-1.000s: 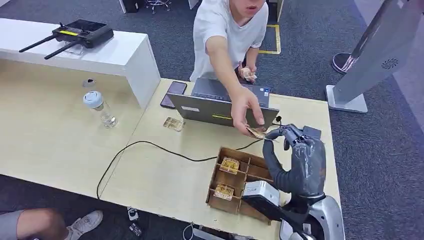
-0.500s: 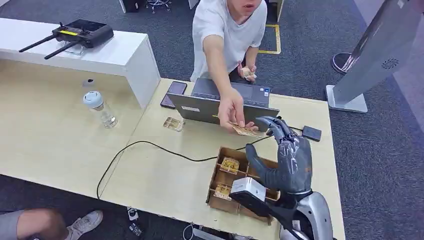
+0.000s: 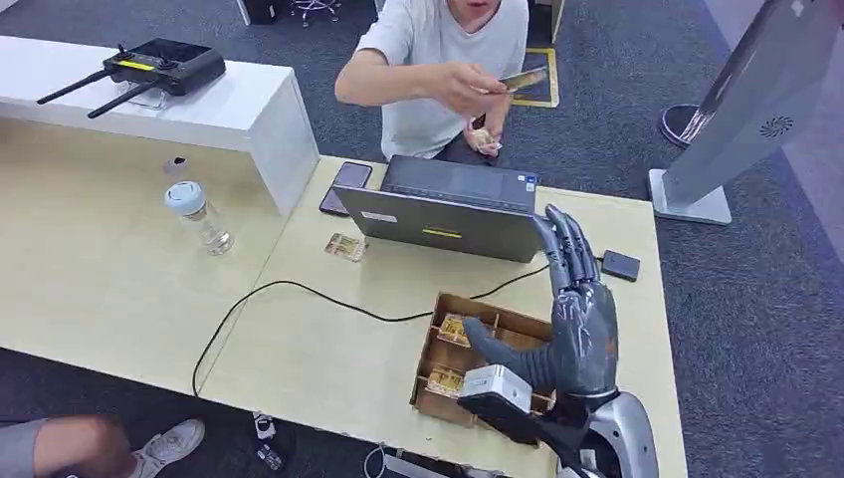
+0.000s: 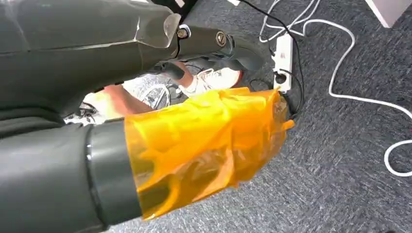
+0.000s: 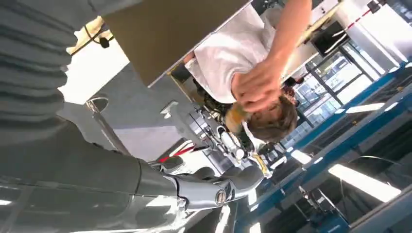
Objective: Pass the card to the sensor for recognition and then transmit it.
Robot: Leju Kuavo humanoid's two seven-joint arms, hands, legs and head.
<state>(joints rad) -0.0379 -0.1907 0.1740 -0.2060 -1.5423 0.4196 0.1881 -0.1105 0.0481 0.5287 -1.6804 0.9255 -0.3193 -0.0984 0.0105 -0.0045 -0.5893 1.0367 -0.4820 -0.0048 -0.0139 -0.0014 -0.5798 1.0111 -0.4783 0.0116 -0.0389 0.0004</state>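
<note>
- The right robot hand (image 3: 577, 334) was held open and empty above the wooden box (image 3: 448, 351).
- The card (image 3: 525, 79) was gripped in a person's hand (image 3: 466, 88).
- The left robot hand's (image 4: 204, 145) state could not be told.

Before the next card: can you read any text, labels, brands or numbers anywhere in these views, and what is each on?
None can be read.
Laptop: a white label, a yellow strip and a small blue sticker, all too small to read.
Cards in the wooden tray: printed faces, blurred.
Card in the person's hand: too small to read.
Black device with antennas: a yellow strip, no legible text.
</note>
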